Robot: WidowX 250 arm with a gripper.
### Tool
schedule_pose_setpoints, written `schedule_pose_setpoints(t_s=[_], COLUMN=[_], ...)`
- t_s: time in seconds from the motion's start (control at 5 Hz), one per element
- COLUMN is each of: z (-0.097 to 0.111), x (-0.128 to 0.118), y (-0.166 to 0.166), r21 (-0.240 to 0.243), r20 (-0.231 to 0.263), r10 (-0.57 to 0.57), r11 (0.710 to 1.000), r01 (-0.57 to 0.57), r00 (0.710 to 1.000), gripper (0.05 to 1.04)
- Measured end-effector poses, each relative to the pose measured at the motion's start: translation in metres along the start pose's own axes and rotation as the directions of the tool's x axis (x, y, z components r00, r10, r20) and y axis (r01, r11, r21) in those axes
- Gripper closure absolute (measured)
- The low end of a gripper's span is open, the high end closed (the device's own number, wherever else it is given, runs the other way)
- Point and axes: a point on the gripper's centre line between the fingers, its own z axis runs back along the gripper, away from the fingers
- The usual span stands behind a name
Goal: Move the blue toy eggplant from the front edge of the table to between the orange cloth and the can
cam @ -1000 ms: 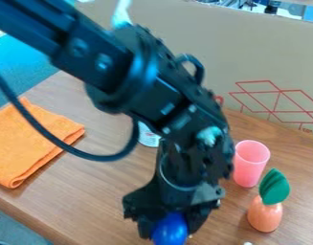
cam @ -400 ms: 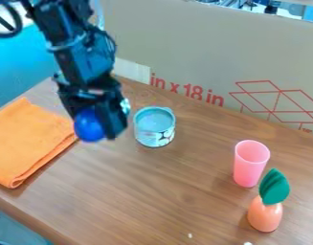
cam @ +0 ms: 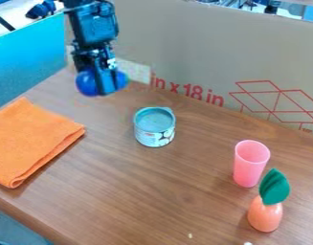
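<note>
Clamped on a blue rounded object, the tool (cam: 101,85) swings to the frame's upper left, its release seemingly yet to come.

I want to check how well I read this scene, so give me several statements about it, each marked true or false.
1. The hand holds a blue rounded object. True.
2. The can stands between the orange cloth and the pink cup. True.
3. The pink cup lies on its side. False: it stands upright.
4. An orange toy with a green leafy top stands beside the pink cup. True.
5. The blue rounded object sits inside the can. False: it is in the hand.
6. The orange cloth is spread out unfolded. False: it is folded.
</note>
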Motion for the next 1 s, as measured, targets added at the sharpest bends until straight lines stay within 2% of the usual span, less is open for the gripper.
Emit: schedule_pose_setpoints(t_s=[0.2, 0.4, 0.6, 0.8, 1.0], z=[0.005, -0.002, -0.004, -0.017, -0.028], x=[0.006, 0.005, 0.002, -0.010, -0.009], y=[0.022, 0.042, 0.055, 0.066, 0.078], r21=[0.006, 0.056, 0.206, 0.341, 0.410], r20=[-0.003, -0.010, -0.079, -0.126, -0.052], r10=[0.009, 0.051, 0.123, 0.202, 0.254], r11=[1.000, 0.997, 0.973, 0.928, 0.887], r01=[-0.009, -0.050, -0.105, -0.149, -0.212], r00=[1.000, 0.999, 0.989, 0.971, 0.966], gripper=[0.250, 0.250, 0.249, 0.250, 0.250])
